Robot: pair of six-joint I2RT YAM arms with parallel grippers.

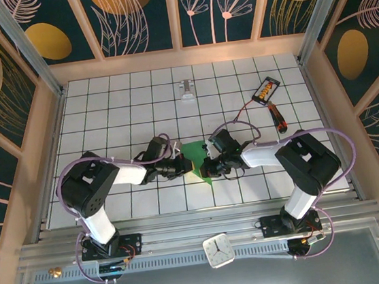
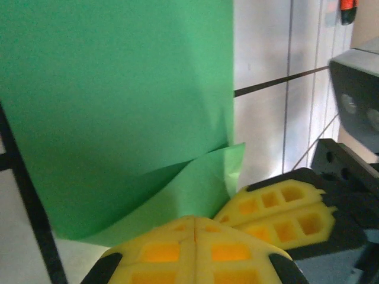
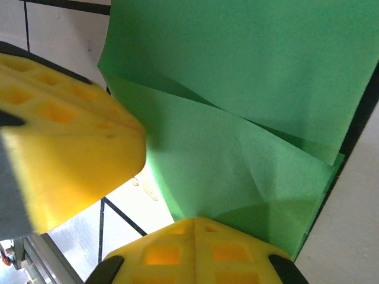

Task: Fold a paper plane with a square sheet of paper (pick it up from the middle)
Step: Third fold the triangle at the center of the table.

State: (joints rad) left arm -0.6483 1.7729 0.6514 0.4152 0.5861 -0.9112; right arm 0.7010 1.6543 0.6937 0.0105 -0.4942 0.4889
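The square sheet of paper [image 1: 196,156] is bright green and partly folded, with creases and a raised flap, at the middle of the tiled table. My left gripper [image 1: 190,164] meets it from the left and my right gripper [image 1: 206,165] from the right. In the left wrist view the yellow jaws of the left gripper [image 2: 194,220] are shut, with the curled lower flap of the paper [image 2: 118,89] running into their tips. In the right wrist view the right gripper [image 3: 195,222] is shut on the creased paper [image 3: 249,77]. The two grippers sit close together.
A red-handled screwdriver [image 1: 278,117] and a black-and-orange device [image 1: 266,90] lie at the back right. A small white object [image 1: 187,91] stands at the back middle. A white clock [image 1: 219,249] sits on the near rail. Wooden walls enclose the table [image 1: 118,116].
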